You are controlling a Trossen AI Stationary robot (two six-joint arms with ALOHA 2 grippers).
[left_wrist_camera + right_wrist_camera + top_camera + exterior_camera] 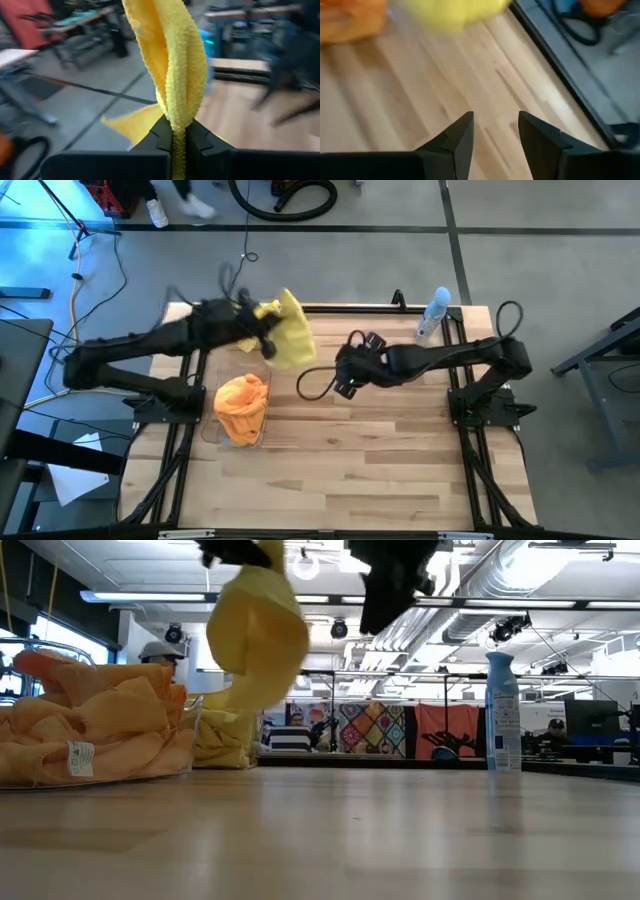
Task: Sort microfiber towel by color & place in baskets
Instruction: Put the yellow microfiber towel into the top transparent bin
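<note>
My left gripper [262, 328] is high over the table's far left part, shut on a bright yellow towel [290, 332]. In the low view the towel [255, 635] hangs in the air. A clear basket [238, 432] heaped with orange towels [242, 406] stands near the left edge. In the low view a second basket with yellow towels [225, 735] stands behind it. My right gripper [345, 376] is open and empty over the middle of the table. In its wrist view [495, 135] its fingers are above bare wood. My left gripper pinches a bunched fold of the yellow towel [180, 112] between its two fingers, several layers together. The towel is lifted clear of the table and hangs loosely below the gripper [235, 552], above the yellow basket.
A slim clear spray bottle [432, 315] with a blue cap stands upright at the far right; it also shows in the low view [502, 710]. A black cable loop [315, 380] hangs by the right gripper. The near half of the wooden table [350, 470] is bare.
</note>
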